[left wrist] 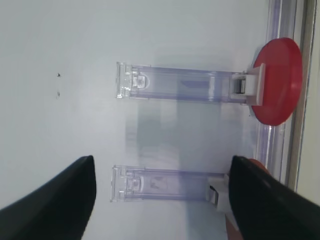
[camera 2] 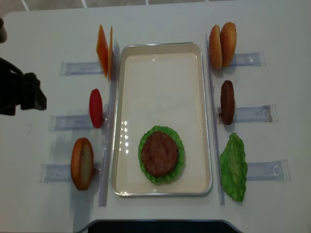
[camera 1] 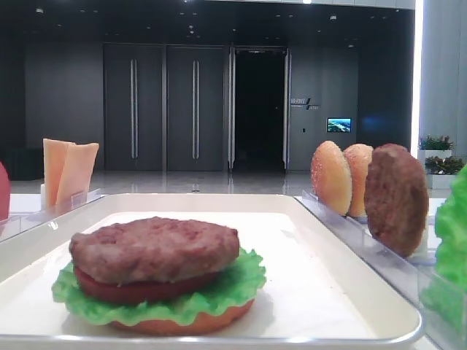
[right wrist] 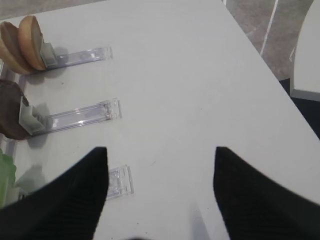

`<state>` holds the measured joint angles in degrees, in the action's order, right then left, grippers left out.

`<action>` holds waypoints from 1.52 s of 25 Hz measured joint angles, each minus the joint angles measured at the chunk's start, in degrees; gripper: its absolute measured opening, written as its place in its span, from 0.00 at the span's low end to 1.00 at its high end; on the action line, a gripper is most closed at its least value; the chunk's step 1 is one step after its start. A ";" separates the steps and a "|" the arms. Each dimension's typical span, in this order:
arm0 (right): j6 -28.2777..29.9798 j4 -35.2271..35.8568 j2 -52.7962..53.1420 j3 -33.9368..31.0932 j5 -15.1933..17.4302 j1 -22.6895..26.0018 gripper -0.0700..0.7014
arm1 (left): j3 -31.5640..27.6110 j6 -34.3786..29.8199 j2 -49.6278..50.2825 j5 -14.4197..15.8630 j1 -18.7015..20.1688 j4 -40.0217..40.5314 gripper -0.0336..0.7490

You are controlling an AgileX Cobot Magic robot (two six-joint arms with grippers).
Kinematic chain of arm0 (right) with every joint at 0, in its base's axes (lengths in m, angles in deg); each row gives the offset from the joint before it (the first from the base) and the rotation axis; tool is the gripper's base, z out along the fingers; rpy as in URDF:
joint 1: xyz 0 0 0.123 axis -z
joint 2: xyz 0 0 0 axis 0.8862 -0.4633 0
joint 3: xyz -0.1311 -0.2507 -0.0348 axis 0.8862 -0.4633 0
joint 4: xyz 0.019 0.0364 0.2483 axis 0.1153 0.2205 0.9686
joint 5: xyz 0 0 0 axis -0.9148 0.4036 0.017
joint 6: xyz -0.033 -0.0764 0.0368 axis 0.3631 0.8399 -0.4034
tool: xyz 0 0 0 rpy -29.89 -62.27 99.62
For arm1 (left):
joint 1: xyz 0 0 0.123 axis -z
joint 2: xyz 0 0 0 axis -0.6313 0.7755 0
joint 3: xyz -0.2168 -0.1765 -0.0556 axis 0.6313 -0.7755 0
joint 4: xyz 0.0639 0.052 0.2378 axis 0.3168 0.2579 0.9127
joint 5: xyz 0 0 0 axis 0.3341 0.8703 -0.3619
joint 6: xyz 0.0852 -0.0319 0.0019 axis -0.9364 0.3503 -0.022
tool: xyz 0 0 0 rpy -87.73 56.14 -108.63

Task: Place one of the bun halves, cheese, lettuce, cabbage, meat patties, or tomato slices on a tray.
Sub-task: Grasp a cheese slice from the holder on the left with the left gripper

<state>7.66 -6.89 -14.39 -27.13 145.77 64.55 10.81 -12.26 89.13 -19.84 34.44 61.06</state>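
Cheese (camera 2: 104, 50) stands upright in its clear rack left of the tray (camera 2: 127, 121), the likely next layer (a judgement). Left end effector (left wrist: 160, 200) hangs spread-jawed over the tomato (left wrist: 279, 81) racks; right end effector (right wrist: 160, 190) likewise open and empty. Approach edge-on, pinch one slice only.

Lighting: bright, even, from overhead. We see small glare spots on the tray (camera 2: 127, 131) floor in the top view and soft shadows beside the clear racks (right wrist: 80, 117). Low front view: dim, dark hall behind, a bright strip at its right edge, the stack sharp, the lettuce leaf (camera 1: 454, 240) blurred. Wrist views: mildly soft, the dark fingers (left wrist: 260, 200) out of focus.
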 joint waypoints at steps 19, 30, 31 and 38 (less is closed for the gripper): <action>0.00 0.00 0.00 0.00 0.00 0.00 0.69 | 0.44 0.00 1.74 -1.06 0.00 -0.39 0.82; 0.00 0.00 0.00 0.00 0.00 0.00 0.69 | 1.09 0.40 3.32 -3.75 0.00 0.03 0.82; 0.00 0.00 0.00 0.00 0.00 0.00 0.69 | 1.66 0.67 4.47 -3.75 0.00 0.03 0.82; 0.00 0.00 0.00 0.00 0.00 0.00 0.69 | 7.33 1.44 14.41 -2.65 0.00 0.03 0.80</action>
<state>7.66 -6.89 -14.39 -27.13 145.77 64.55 18.15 -10.81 103.54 -22.49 34.44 61.10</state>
